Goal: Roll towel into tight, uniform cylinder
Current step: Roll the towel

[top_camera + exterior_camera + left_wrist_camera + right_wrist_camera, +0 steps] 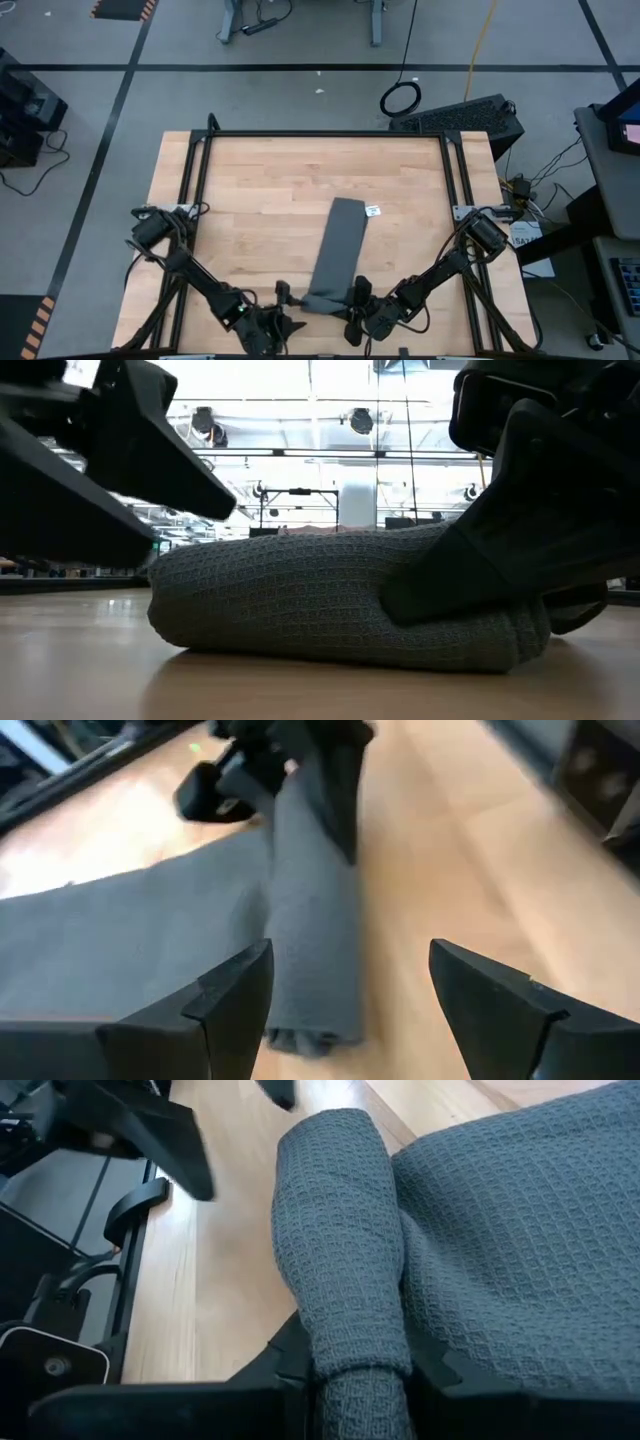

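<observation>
The left gripper [283, 322] sits at the near edge of the bench [260, 190], just left of the rolled end of the towel [337, 250]. Its fingers [225, 1000] are spread wide and hold nothing; the roll lies between them, a bit ahead. In the low view this arm is only a big dark shape, cut off at the top corner.

The towel lies in the middle of the bench as a long grey strip. Its near end is rolled into a fat tube, and the rest lies flat, reaching away from the arms. A small white tag [373, 211] shows beside the far end.

The right gripper [357, 312] is at the right end of the roll. Its fingers [290, 1365] pinch that end tight. In the low view, this arm hides part of the roll.
</observation>
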{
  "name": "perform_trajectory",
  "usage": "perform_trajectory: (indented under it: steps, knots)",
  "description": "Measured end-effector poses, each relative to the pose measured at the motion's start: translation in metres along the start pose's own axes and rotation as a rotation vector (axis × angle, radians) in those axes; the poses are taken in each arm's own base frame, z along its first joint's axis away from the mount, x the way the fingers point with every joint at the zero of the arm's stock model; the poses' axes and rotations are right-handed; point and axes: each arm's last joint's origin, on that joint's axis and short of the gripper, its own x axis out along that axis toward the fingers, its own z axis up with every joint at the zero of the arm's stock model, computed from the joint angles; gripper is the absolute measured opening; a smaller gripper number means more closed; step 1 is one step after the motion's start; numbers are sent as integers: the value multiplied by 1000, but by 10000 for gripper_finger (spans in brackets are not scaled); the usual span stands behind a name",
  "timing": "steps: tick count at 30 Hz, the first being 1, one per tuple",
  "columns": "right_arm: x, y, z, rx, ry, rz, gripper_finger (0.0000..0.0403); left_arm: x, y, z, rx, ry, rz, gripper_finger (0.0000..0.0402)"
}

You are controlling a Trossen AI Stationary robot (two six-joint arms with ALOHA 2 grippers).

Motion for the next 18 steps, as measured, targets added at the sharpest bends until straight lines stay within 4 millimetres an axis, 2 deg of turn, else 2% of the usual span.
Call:
perform_trajectory:
  steps: [5, 11, 14, 18]
  knots:
    - [0, 0, -1, 4, 0, 3, 61, 8, 4, -4, 44, 13, 51, 272]
    - [0, 1, 0, -6, -11, 17, 63, 24, 18, -7, 15, 65, -71, 258]
    - [0, 2, 0, -32, -17, 27, 63, 30, 26, -10, 3, 108, -54, 216]
    - [0, 3, 1, -84, -20, 31, 67, 36, 33, -12, -6, 135, -107, 124]
